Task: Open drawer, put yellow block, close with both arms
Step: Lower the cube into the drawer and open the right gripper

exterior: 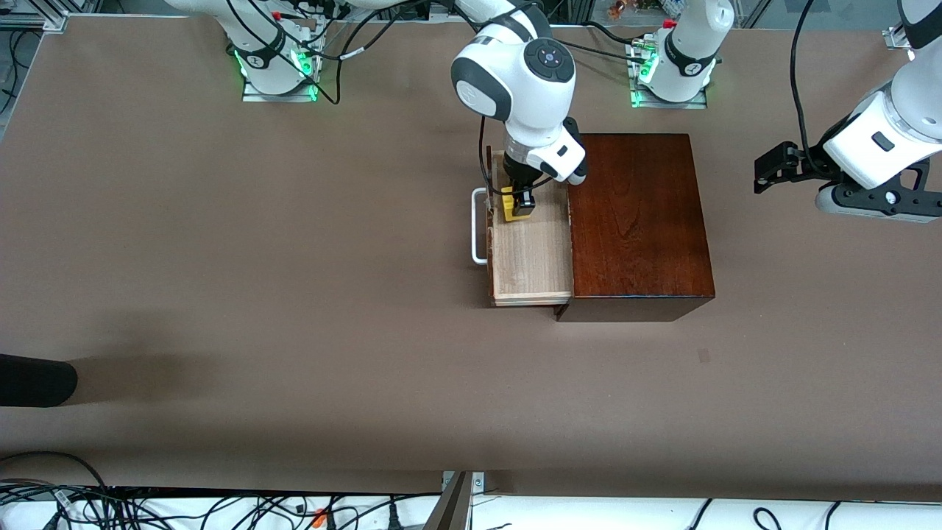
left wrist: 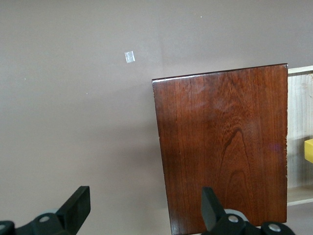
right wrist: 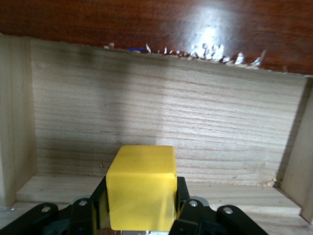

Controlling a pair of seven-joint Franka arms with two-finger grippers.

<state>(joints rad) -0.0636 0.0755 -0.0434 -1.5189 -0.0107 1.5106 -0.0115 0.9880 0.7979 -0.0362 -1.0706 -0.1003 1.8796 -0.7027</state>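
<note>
The mahogany box stands mid-table with its drawer pulled out toward the right arm's end, white handle at its front. My right gripper is shut on the yellow block and holds it over the drawer, at the end farther from the front camera. In the right wrist view the block sits between the fingers over the pale drawer floor. My left gripper waits open above the table at the left arm's end; its wrist view shows the gripper, the box and the block.
A small grey patch lies on the table nearer the front camera than the box, also in the left wrist view. A dark rounded object juts in at the right arm's end. Cables run along the front edge.
</note>
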